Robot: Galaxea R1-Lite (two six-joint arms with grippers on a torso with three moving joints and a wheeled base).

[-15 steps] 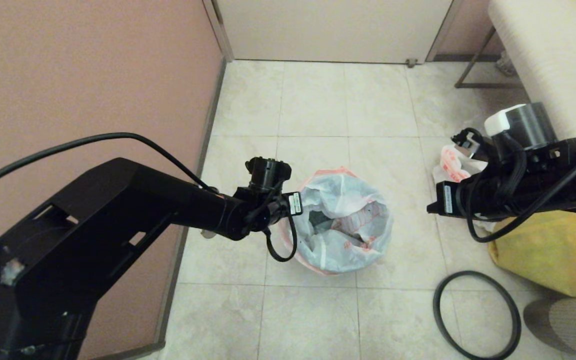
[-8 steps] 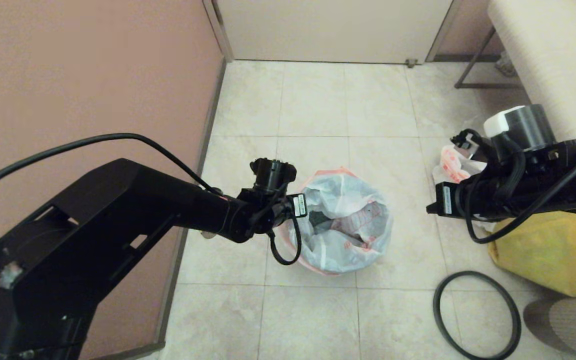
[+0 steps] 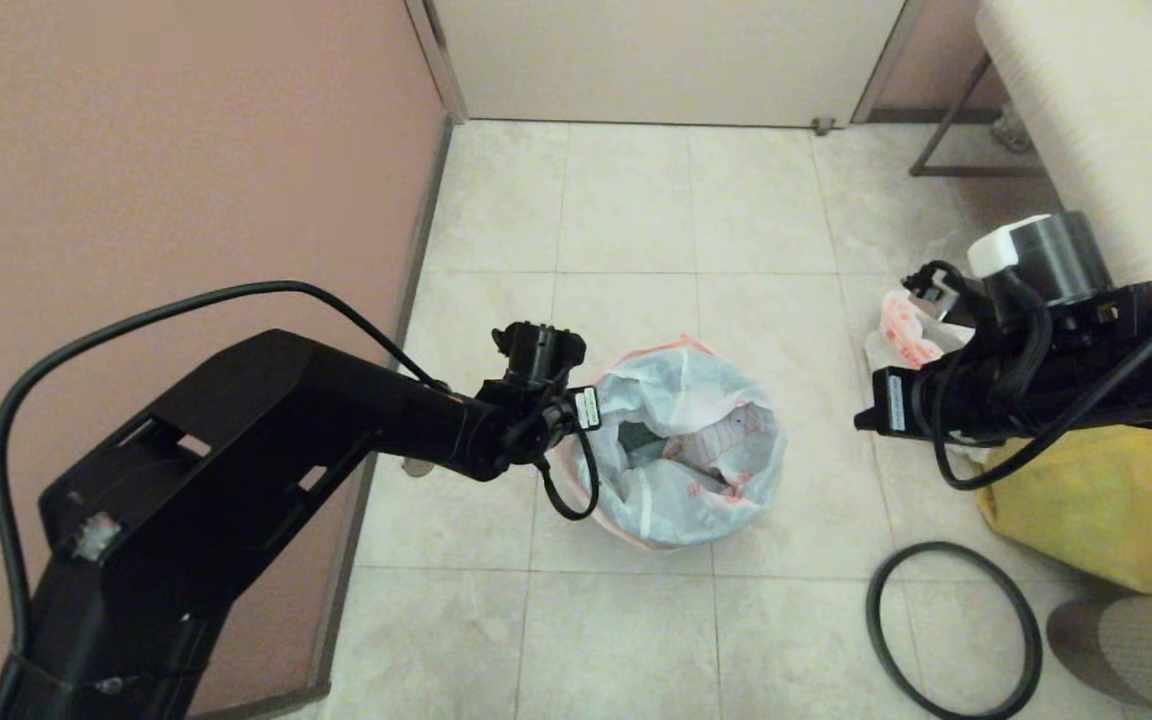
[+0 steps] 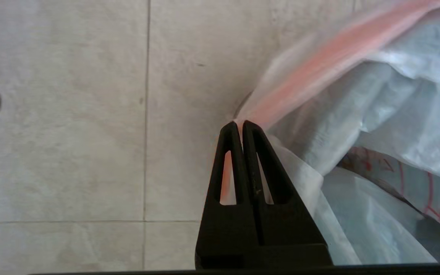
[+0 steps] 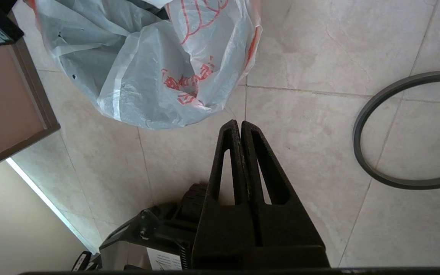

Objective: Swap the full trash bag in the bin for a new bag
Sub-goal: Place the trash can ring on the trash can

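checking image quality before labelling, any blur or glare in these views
Head view: even soft light, no glare, full trash bag and grey hoop sharp. Left wrist view: the bag's red-orange band is smeared beyond the left tool. Right wrist view: crisp throughout.

The bin is hidden under the full trash bag (image 3: 681, 450); the yellow bag (image 3: 1106, 500) runs off frame.

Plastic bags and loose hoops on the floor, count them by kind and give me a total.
White printed bags: 2, the full trash bag and the new bag
Yellow bags: 1, the yellow bag
Dark hoops: 1, the hoop
Total: 4
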